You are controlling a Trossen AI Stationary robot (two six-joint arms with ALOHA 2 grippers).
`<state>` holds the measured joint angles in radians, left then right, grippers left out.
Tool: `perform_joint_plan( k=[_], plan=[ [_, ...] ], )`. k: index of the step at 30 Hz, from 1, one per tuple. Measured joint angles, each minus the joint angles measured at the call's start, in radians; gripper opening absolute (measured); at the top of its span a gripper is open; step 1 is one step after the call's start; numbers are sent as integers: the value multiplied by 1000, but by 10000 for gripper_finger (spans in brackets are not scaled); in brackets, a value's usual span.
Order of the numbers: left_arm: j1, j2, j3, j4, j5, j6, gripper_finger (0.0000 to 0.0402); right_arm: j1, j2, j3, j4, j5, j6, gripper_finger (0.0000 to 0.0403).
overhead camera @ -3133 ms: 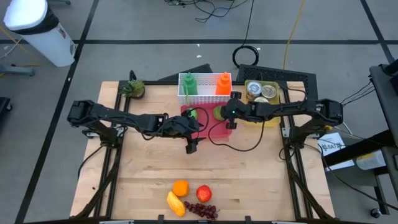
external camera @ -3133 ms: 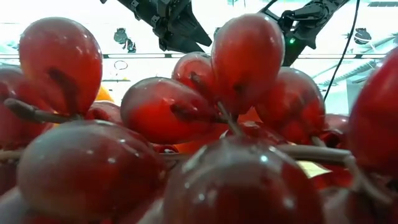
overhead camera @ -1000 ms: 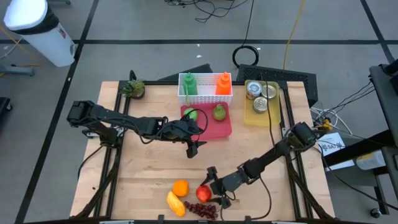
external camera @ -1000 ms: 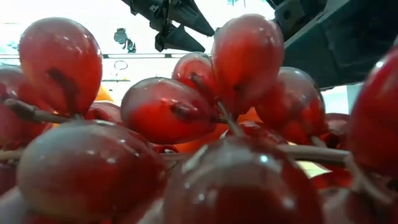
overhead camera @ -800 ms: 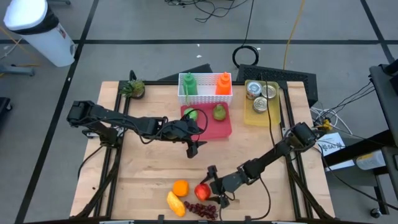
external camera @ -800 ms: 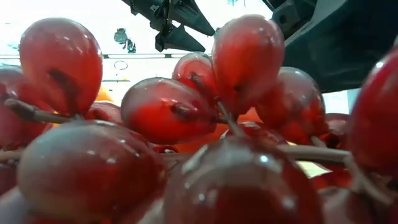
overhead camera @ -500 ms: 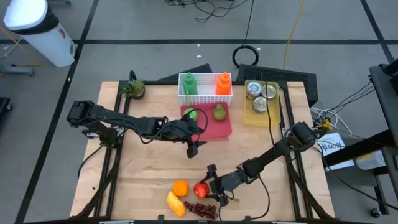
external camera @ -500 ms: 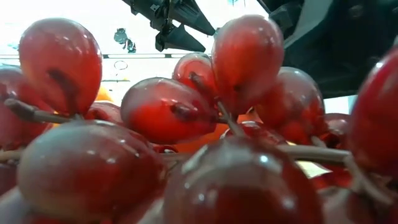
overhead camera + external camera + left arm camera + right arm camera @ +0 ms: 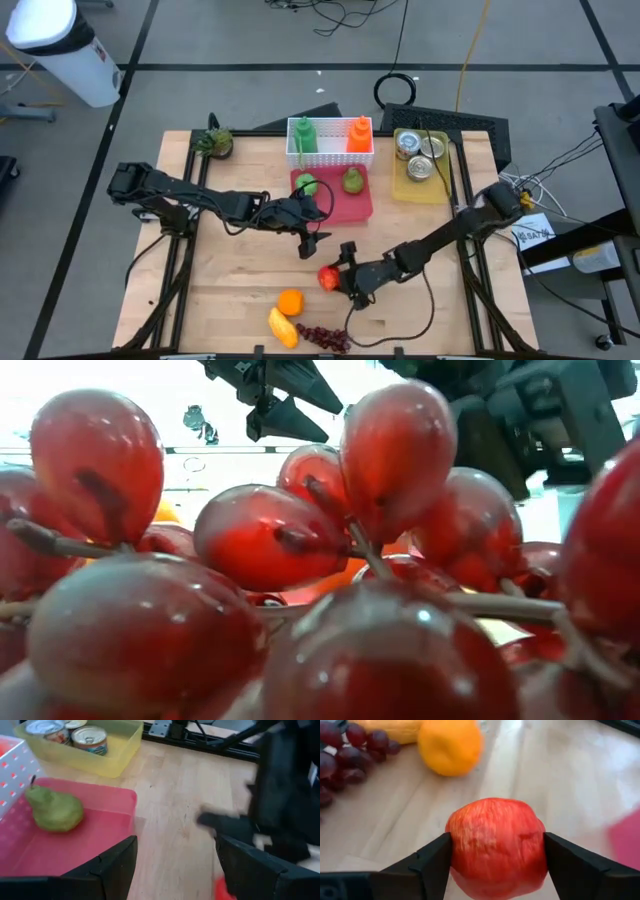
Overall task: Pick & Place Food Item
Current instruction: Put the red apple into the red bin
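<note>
My right gripper is shut on a red apple, which in the high view hangs over the table's middle, just past the other fruit. My left gripper stands open with nothing between its fingers, above the table near the pink tray's near edge; the high view shows it a little beyond the apple. A green pear and a green apple lie on the pink tray. My right gripper pinches the apple between its two fingers, one on each side at about the apple's widest part. The fingers come slanting down from the table's right side. The apple sits upright between them, lifted off the table.
An orange, a yellow fruit and red grapes lie by the near edge; the grapes fill the low view. At the far edge stand a white basket with bottles, a yellow bin of cans and a small plant.
My right gripper has gone from beside the orange and grapes toward the far edge, up and toward the tray, and its wrist has tipped nearer level. The red apple between its fingers has come up off the table with it. The orange and grapes stayed put.
</note>
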<state>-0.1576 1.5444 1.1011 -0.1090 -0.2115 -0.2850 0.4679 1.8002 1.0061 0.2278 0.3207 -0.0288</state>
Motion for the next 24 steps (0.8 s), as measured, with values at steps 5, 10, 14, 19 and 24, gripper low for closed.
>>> perform_joint_plan(
  k=[5, 10, 14, 19, 24],
  plan=[
    [-38, 0, 0, 5, -27, 48, 285, -24, -159, -145, -18, 84, 72, 269],
    [-53, 21, 1, 21, -52, 53, 285, -41, -341, -326, 90, 204, 79, 271],
    [-47, 74, 2, 65, -34, 97, 285, -62, -452, -459, 294, 208, 4, 269],
    [-28, 143, 10, 51, -2, 205, 285, -82, -536, -584, 468, 206, -25, 275],
    [-3, 208, 94, -127, -75, 112, 291, -96, -557, -645, 525, 207, -14, 273]
  ],
)
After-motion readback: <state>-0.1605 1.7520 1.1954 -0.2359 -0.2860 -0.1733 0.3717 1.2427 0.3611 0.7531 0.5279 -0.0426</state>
